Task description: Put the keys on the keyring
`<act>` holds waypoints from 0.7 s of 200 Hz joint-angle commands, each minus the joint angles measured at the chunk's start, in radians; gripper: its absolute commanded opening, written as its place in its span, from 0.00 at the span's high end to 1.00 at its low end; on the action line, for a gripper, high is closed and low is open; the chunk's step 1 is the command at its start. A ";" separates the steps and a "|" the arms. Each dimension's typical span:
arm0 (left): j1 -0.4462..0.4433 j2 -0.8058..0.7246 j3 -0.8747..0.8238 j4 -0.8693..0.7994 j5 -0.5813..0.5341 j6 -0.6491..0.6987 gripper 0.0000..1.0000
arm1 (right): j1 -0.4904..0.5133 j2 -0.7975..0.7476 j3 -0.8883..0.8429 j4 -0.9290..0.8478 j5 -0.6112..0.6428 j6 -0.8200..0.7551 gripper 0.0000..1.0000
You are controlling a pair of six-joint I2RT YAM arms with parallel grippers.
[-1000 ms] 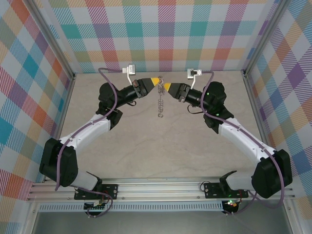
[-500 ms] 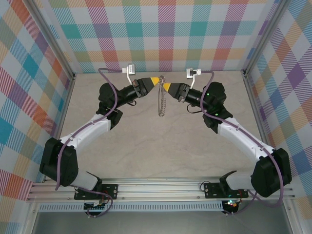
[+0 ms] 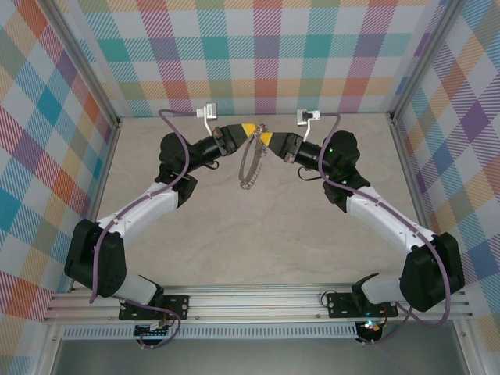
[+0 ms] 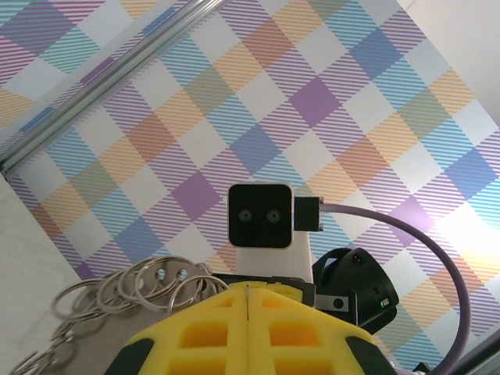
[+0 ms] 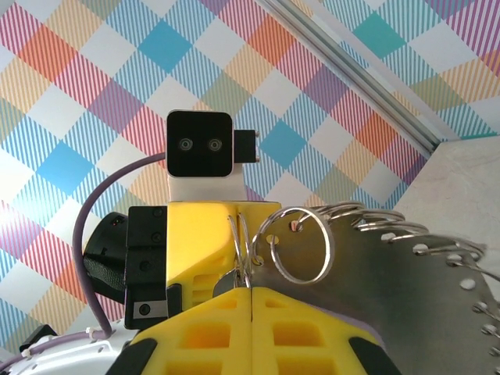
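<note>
Left tool [image 3: 251, 130] and right tool [image 3: 264, 138] are both clamped shut, tip to tip, each pinching the top of the keyring [image 3: 248, 168]. It hangs tilted between them above the far bench [image 3: 258, 242], its small loops fanning beside the right fingers [image 5: 312, 332].

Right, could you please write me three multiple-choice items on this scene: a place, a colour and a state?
1. Where is the keyring? A flat on the table; B hanging between the left gripper and right gripper; C draped over an arm.
2. What colour are the fingertips? A yellow; B red; C green.
3. How do the right gripper's jaws stand? A wide open; B shut; C half open.
Answers: 1B, it dangles where both tips meet; 2A, both wrist views show yellow; 3B, the fingers press together.
</note>
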 commanded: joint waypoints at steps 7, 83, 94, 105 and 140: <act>-0.011 0.006 0.021 0.124 -0.014 -0.030 1.00 | 0.005 0.019 -0.002 0.047 -0.019 0.025 1.00; -0.011 0.016 0.017 0.141 -0.019 -0.043 1.00 | 0.013 0.078 0.028 0.106 -0.073 0.086 1.00; -0.010 0.016 0.017 0.143 -0.020 -0.043 1.00 | 0.017 0.088 0.034 0.123 -0.084 0.094 1.00; -0.012 0.017 0.015 0.143 -0.020 -0.043 1.00 | 0.019 0.097 0.043 0.136 -0.094 0.103 1.00; -0.017 0.022 0.017 0.144 -0.020 -0.043 1.00 | 0.027 0.118 0.073 0.128 -0.126 0.103 1.00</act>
